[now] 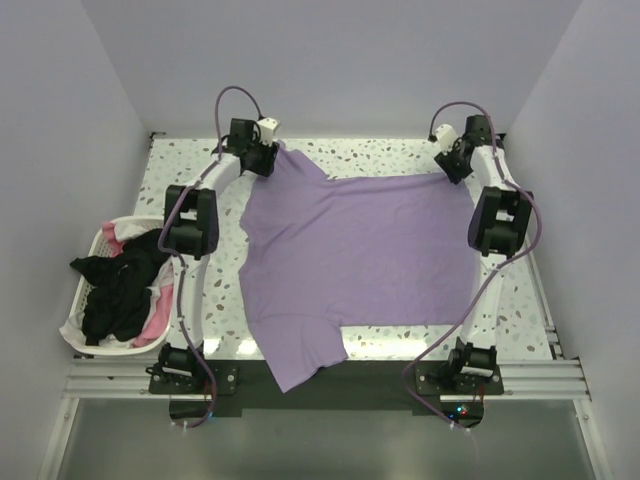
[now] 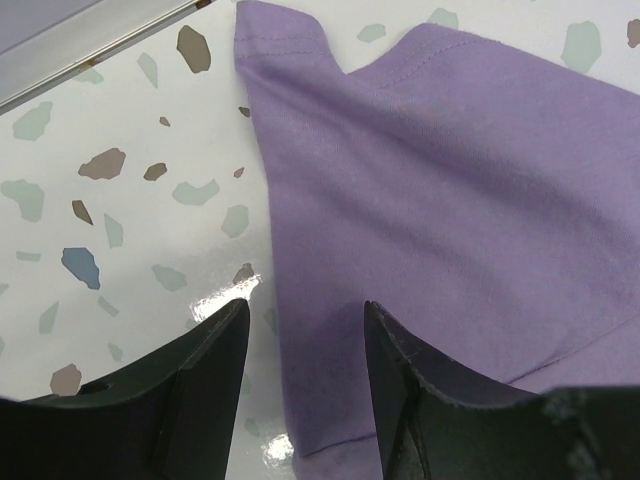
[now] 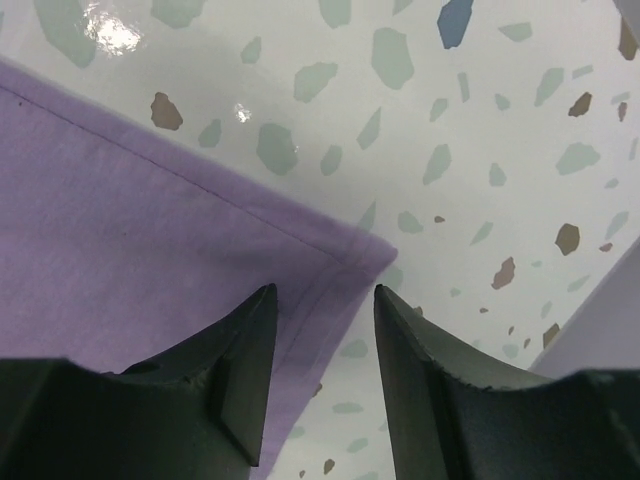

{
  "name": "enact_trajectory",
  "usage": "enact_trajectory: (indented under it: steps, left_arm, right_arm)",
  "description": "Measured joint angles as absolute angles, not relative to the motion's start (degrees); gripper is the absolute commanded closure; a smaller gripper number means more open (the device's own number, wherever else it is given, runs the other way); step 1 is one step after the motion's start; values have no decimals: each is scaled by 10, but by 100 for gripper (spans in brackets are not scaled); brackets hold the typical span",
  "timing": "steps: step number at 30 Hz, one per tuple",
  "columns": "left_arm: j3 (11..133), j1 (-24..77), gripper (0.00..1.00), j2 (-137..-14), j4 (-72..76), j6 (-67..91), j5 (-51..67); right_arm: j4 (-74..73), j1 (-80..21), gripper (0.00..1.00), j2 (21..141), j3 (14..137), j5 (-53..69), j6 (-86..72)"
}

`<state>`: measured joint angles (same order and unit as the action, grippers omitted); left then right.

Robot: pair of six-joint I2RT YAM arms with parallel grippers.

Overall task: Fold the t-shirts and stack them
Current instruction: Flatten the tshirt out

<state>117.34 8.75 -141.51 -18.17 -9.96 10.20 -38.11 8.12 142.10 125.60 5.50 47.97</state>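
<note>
Purple t-shirt (image 1: pixel 350 260) lies spread flat on the table (image 1: pixel 380 155), near sleeve over the front edge; left gripper (image 2: pixel 305 320) and right gripper (image 3: pixel 325 300) stand partly open above its far corners, apparently holding nothing; spreading looks done, first fold needs both corners pinched.

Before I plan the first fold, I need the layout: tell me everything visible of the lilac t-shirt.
The lilac t-shirt is soft, plain cloth, spread flat and mostly smooth on the speckled table, hem toward the right, sleeves left. Its near sleeve hangs over the front edge. The left gripper, open, is over the far sleeve; the right gripper, open, over the stitched far hem corner.
</note>
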Motion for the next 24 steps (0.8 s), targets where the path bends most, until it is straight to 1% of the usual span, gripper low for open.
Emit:
enact_trajectory:
  steps: [7,10,17,24]
  left_arm:
    - [1173,88,45,-1415,-180,-93,105]
    - [1169,88,45,-1415,-176,-89,109]
    - [1163,88,44,-1415,-174,-85,114]
    - [1163,88,44,-1415,-174,-85,115]
  right_arm:
    - [-366,80,51,1444,1283,67,435]
    - [-359,82,48,1448,1286,73,404]
    - [-354,95,49,1461,1308,77,323]
    - [-355,103,51,1463,1309,83,291]
